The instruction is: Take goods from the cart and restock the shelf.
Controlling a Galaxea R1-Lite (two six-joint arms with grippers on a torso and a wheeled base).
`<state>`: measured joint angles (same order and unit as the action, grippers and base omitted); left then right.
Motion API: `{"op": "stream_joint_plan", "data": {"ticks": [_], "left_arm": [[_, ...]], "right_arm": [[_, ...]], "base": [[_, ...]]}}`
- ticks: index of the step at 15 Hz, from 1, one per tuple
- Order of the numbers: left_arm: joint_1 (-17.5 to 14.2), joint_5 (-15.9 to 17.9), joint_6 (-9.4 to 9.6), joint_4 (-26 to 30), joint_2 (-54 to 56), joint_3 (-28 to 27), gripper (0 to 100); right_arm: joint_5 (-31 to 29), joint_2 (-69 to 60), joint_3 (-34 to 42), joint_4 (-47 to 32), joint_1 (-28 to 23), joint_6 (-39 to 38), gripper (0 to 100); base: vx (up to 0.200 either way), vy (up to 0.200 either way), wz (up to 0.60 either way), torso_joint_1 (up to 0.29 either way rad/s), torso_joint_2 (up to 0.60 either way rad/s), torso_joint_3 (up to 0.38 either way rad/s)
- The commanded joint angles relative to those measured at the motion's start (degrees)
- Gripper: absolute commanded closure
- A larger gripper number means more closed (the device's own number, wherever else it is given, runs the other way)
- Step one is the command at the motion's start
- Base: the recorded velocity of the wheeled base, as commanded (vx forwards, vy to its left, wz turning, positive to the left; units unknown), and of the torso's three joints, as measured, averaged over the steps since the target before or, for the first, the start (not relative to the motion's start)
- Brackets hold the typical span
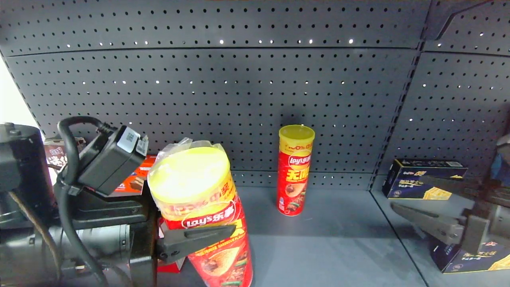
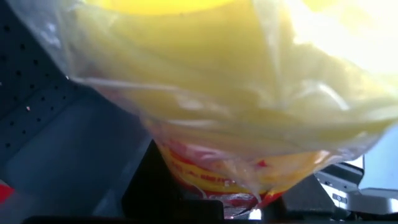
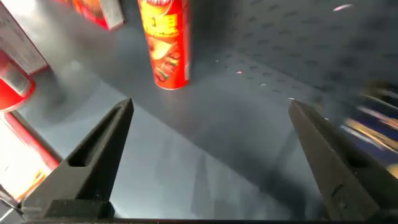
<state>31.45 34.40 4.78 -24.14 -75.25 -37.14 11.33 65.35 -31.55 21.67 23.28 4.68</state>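
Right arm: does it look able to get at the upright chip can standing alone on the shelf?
Probably yes. The right gripper is open and empty, and only bare shelf lies between it and the upright chip can; the left gripper holds a wrapped can well aside.

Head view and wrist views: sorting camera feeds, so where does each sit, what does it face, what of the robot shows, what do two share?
Head view: on the head, facing forward and down at the shelf; left tool shut on the held can, right tool open.
Left wrist view: on the left wrist, facing the held can's lid; its own fingers show.
Right wrist view: on the right wrist, facing the shelf between its spread fingers.
Shared: head and right wrist views show the standing can.
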Motion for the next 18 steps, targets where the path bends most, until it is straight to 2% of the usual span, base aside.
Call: {"op": "stream_joint_plan", "data": {"ticks": [1, 3, 5, 6, 11, 18], "left_arm": [[-0.2, 0.0, -0.03, 0.1, -2.0, -2.7, 100], [-0.2, 0.0, -0.03, 0.1, -2.6, -3.3, 100], [-0.3, 0.1, -0.12, 0.1, -2.6, -3.2, 100], [-0.4, 0.1, -0.12, 0.1, -2.6, -3.3, 100], [-0.7, 0.2, -0.12, 0.1, -2.9, -3.4, 100], [-0.7, 0.2, -0.12, 0.1, -3.4, -3.6, 100]], "right_arm": [[-0.1, 13.6, -6.4, 2.8, 4.1, 0.2, 0], [0.1, 18.8, -9.8, 4.7, 5.9, 0.6, 0], [2.5, 23.2, -10.2, 11.8, 6.0, 0.9, 0], [3.3, 24.4, -10.3, 12.9, 6.0, 0.9, 0], [5.7, 29.1, -11.7, 13.6, 6.0, 3.1, 0], [6.2, 36.5, -16.4, 14.3, 5.7, 3.1, 0]], "base": [[0.000, 0.000, 0.00, 0.000, 0.00, 0.000], [0.000, 0.000, 0.00, 0.000, 0.00, 0.000], [0.000, 0.000, 0.00, 0.000, 0.00, 0.000], [0.000, 0.000, 0.00, 0.000, 0.00, 0.000], [0.000, 0.000, 0.00, 0.000, 0.00, 0.000], [0.000, 0.000, 0.00, 0.000, 0.00, 0.000]]}}
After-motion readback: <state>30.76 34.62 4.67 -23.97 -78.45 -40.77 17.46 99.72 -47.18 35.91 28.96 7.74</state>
